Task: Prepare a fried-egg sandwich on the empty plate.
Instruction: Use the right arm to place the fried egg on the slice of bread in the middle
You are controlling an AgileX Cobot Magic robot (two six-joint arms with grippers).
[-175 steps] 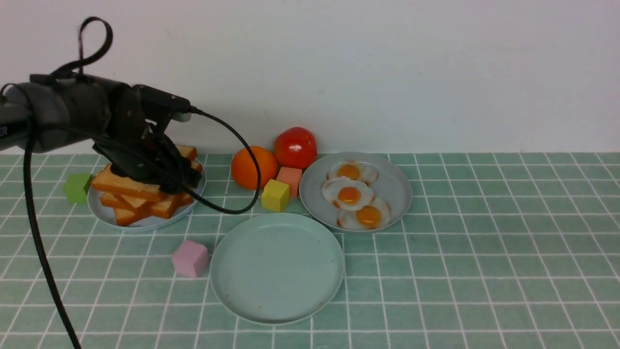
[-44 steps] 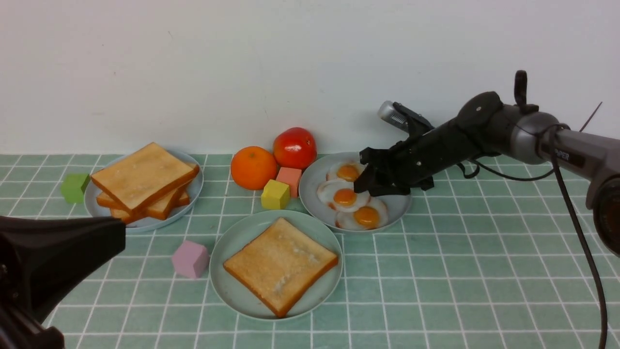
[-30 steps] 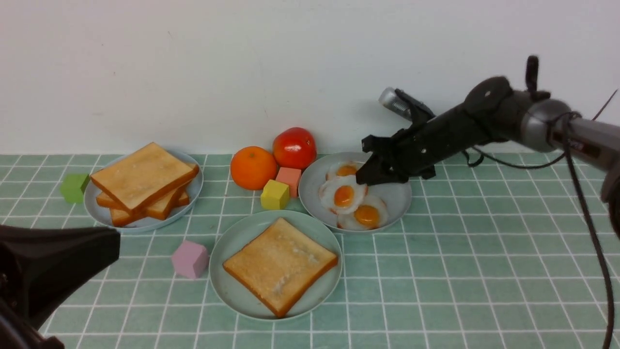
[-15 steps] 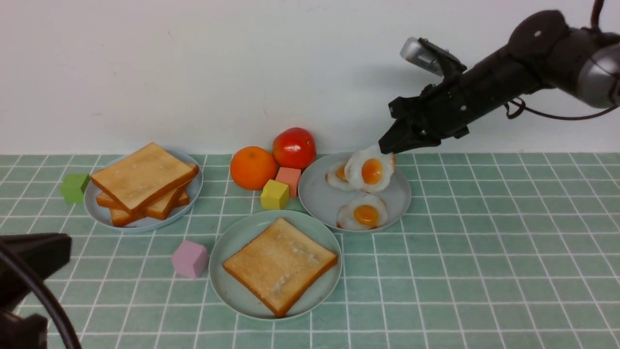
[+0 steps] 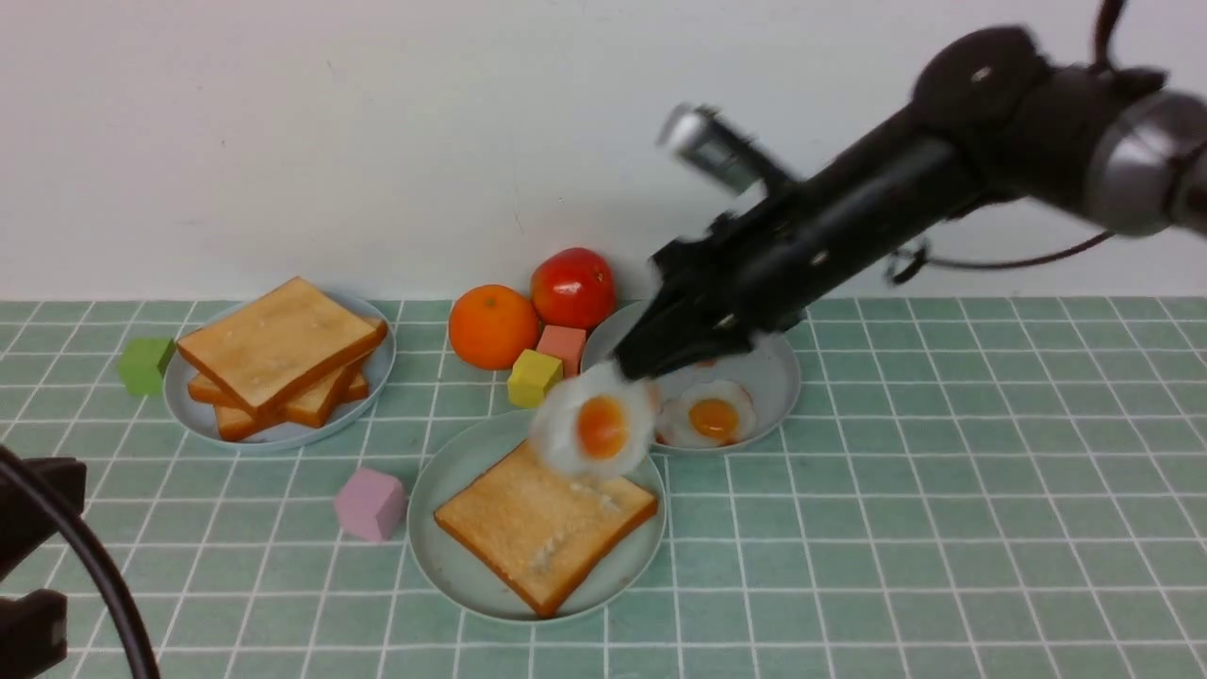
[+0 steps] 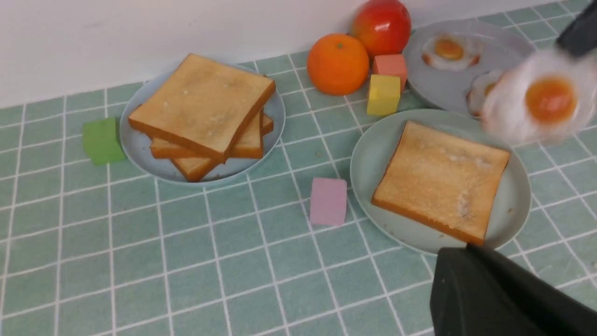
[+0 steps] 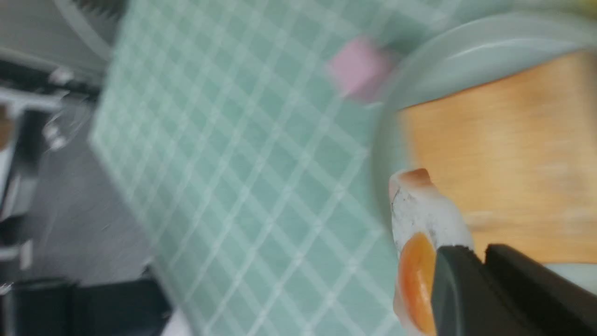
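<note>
right claw [image 5: 634, 361]: jaws nearly closed, pinching the white rim of the fried egg [image 5: 596, 429]
fried egg: hangs tilted and blurred in the air, above the far edge of the toast slice [image 5: 542, 523]
toast slice: lies flat, alone, on the mint-green plate [image 5: 453, 566]
grey-blue plate [image 5: 778, 377]: just behind, with two more eggs [image 5: 712, 415]
toast pile [image 5: 283, 344]: far left
left claw [image 6: 459, 275]: closed, empty, at the near left
</note>
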